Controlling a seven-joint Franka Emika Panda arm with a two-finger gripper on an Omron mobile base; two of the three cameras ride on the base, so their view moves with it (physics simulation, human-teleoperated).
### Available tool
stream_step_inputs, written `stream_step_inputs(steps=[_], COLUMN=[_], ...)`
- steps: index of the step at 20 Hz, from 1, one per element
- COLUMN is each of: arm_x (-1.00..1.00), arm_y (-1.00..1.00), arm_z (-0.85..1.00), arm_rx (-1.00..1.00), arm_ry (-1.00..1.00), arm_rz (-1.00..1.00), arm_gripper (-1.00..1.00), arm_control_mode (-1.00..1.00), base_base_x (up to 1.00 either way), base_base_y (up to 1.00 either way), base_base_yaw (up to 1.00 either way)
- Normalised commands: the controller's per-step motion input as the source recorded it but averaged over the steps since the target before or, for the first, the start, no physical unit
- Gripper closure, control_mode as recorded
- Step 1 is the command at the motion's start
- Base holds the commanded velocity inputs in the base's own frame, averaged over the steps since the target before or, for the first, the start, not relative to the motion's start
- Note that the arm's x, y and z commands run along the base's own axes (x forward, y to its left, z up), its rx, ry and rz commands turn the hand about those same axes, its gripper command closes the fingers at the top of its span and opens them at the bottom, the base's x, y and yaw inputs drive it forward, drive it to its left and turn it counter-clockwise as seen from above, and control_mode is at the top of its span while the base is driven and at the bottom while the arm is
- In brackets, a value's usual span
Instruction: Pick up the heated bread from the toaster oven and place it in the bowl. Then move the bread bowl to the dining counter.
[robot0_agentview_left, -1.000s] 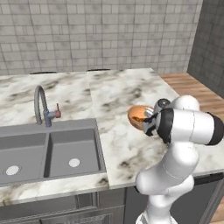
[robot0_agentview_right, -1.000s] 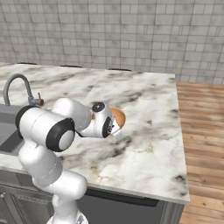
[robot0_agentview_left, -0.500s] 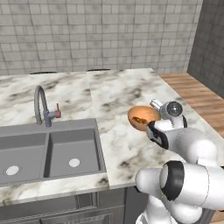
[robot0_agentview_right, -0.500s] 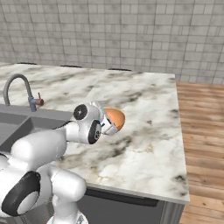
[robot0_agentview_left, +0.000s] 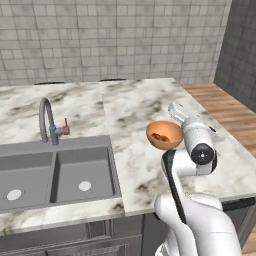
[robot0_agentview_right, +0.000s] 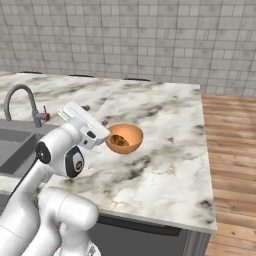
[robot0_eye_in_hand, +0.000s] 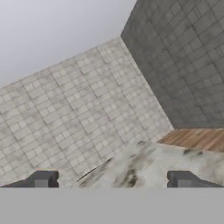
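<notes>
Orange-brown bowl (robot0_agentview_left: 164, 135) sits on dining counter (robot0_agentview_left: 145, 102), marble-look white with grey veining, bread (robot0_agentview_right: 118, 141) inside as small dark-golden lump. Gripper (robot0_eye_in_hand: 113, 179) open: fingertips (robot0_eye_in_hand: 41, 179) wide apart, nothing between, aimed over counter toward tiled wall (robot0_eye_in_hand: 74, 109). In left base view, white arm just at bowl's 3 o'clock; sink (robot0_agentview_left: 55, 172) and faucet (robot0_agentview_left: 47, 120) toward 9 o'clock. Wood floor (robot0_agentview_right: 230, 150) beyond counter at 3 o'clock in right base view.
</notes>
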Motion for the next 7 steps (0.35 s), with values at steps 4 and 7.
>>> stream_step_inputs(steps=[4,7], arm_x=[-0.5,0.0], arm_y=[0.22,0.0], arm_z=[0.34,0.0], arm_rx=[-0.06,0.0], arm_ry=[-0.47,0.0], arm_rz=[0.05,0.0], arm_gripper=[-1.0,-1.0], arm_control_mode=[-1.0,-1.0], base_base_x=[0.0,0.0], base_base_y=[0.0,0.0], base_base_yaw=[0.0,0.0])
